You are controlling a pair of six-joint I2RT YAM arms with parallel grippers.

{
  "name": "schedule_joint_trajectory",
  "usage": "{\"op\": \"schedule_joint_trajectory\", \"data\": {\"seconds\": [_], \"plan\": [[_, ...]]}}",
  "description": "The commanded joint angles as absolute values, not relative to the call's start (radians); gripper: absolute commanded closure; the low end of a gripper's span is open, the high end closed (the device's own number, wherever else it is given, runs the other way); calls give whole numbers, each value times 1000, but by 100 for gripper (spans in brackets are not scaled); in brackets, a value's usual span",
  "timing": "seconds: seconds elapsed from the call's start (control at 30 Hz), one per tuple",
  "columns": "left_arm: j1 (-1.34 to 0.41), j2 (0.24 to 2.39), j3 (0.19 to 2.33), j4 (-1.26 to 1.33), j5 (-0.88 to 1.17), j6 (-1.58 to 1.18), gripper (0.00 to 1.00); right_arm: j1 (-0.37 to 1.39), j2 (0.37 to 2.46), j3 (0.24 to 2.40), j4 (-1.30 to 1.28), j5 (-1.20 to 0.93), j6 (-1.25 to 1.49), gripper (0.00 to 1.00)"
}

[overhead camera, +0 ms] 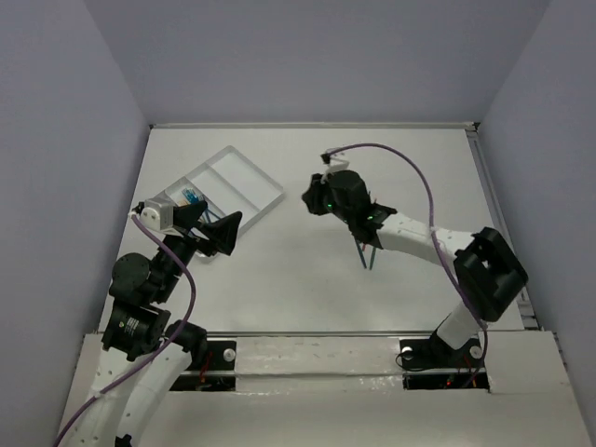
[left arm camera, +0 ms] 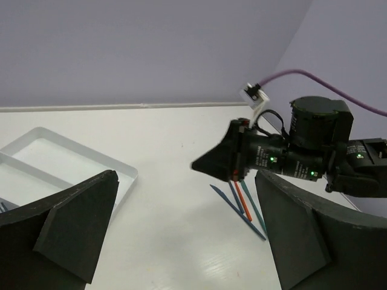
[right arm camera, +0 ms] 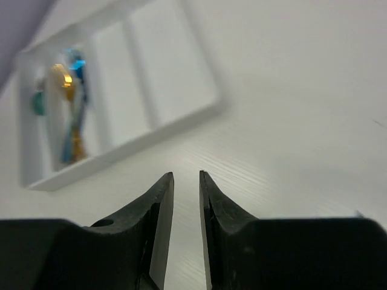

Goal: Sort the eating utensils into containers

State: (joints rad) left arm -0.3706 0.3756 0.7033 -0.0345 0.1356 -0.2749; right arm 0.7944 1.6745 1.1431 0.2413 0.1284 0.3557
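Right end effector (right arm camera: pixel 186 181), nearly closed and empty, hovers over the white desk (right arm camera: pixel 302 90); lavender walls (overhead camera: pixel 307 56) surround.

Tray (overhead camera: pixel 244 182) far left with utensils (overhead camera: pixel 191 196) in its leftmost compartment; loose utensils (overhead camera: pixel 367 253) centre-right on table (overhead camera: pixel 307 279).

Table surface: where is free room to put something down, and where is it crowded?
Free: the table between the tray and the right gripper, and the near strip before both arm bases. Crowded: the loose utensils under the right arm, and the tray's left compartment, which holds utensils beside the left gripper.
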Motion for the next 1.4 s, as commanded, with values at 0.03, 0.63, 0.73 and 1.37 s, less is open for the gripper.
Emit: {"op": "schedule_joint_trajectory", "data": {"seconds": [0.03, 0.63, 0.73, 1.37], "plan": [[-373, 370, 730, 20, 156, -279, 1, 663, 1471, 868, -7, 368, 474, 71], [-391, 357, 732, 14, 138, -276, 1, 546, 1451, 787, -255, 450, 583, 69], [-400, 357, 732, 15, 138, -278, 1, 537, 1479, 793, -261, 428, 587, 69], [-410, 360, 732, 15, 147, -278, 1, 537, 1563, 761, -244, 423, 664, 76]]}}
